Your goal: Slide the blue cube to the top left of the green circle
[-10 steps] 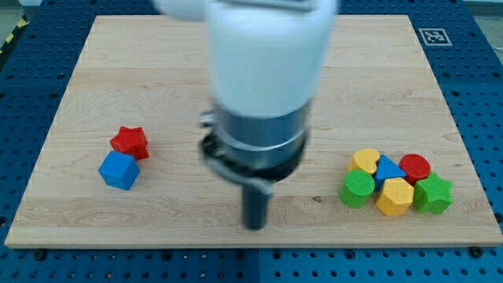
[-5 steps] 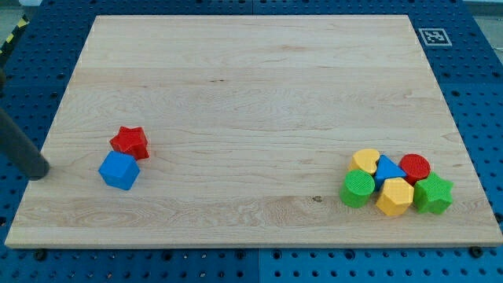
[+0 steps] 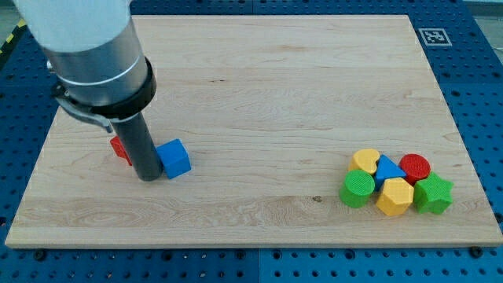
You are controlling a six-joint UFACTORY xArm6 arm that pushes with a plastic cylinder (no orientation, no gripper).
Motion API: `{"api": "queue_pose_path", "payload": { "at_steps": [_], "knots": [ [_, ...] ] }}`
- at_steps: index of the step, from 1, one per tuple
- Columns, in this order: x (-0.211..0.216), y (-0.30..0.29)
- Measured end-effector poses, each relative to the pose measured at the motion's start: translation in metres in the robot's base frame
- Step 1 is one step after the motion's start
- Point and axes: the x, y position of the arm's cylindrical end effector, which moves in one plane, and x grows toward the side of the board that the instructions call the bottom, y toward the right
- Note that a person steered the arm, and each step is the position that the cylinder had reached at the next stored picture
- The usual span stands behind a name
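Pushing step: my tip (image 3: 148,177) touches the left face of the blue cube (image 3: 174,158), near the board's bottom-left; no gripper fitted, so nothing is held. The green circle (image 3: 357,189) sits in a cluster, near the bottom-right corner. Next move calls for a long rightward push, ending at its upper left.

The board (image 3: 259,86) is pale wood with fine grain, lying on a blue perforated table (image 3: 479,94), and a black-and-white marker (image 3: 433,36) sits at its top right corner. My tip (image 3: 149,178) is dark grey below a white and grey arm; beside it are a blue cube (image 3: 174,159) and a red block (image 3: 119,148). The cluster holds a green circle (image 3: 357,189), a yellow block (image 3: 365,160), a blue triangle (image 3: 387,168), a red circle (image 3: 415,167), a yellow hexagon (image 3: 394,196) and a green star (image 3: 433,194)
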Motion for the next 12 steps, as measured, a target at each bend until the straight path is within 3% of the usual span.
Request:
{"api": "queue_pose_path", "payload": {
  "at_steps": [4,6,10,12],
  "knots": [
    [-0.064,0.095],
    [-0.065,0.144],
    [-0.009,0.208],
    [0.032,0.151]
  ]
}}
